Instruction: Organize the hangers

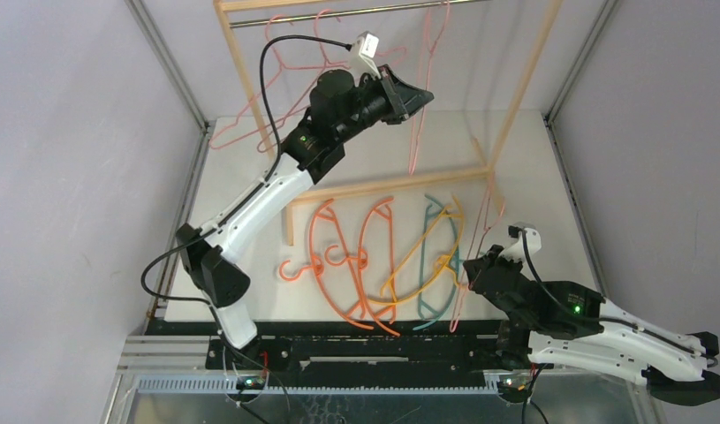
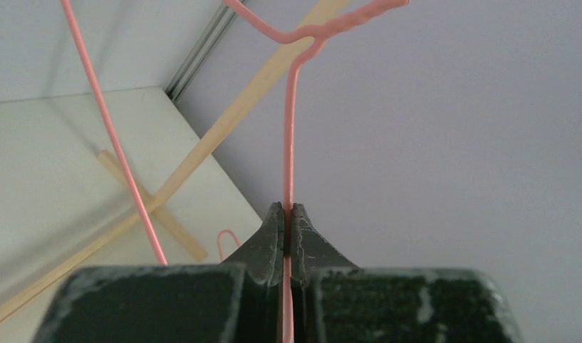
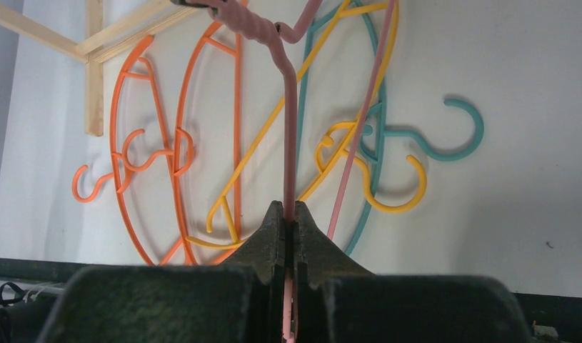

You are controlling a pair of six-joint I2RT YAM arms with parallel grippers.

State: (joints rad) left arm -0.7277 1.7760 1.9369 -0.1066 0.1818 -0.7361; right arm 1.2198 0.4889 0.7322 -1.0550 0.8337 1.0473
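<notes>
Far-left corner of the table (image 1: 524,168), inside the wooden rack (image 1: 391,186): a pale pink hanger (image 1: 232,144) hangs from the metal rod (image 1: 356,11), its low corner by the table's far-left corner. Poss. more than one there; the wires overlap and I can't sep. them.

L gripper (image 2: 288,209) is up high over the far half of the table, betw. the rack's posts. Its jaws are pinched tight on the thin straight wire of a 2nd pink hanger (image 2: 288,128). The wire runs thru the pads and on up to the twisted neck. That hanger hangs roughly upright, top end up by the rod's right part; can't tell if it's hooked on. Its lower end dangles twd the rack's base bar; can't tell if it touches.

Flat on the table, middle of the near edge, just in front of the rack base: orange hangers (image 3: 238,107) sit leftmost. There are at least two, overlapped, w/ one hook pointing at the left edge. Next comes the yellow hanger (image 3: 248,153), lying across the orange ones' right side and crossing the teal hanger (image 3: 479,128), which is rightmost of the pile. All are touching and tangled.

R gripper (image 3: 288,207) is low, twd the near-right corner, just beside the teal one. Its jaws are clamped narrow on the wire of a 3rd pink hanger (image 3: 291,143), which is raised and tilted above the pile, its neck twd the rack's right post. Can't tell if its far end touches the table.
</notes>
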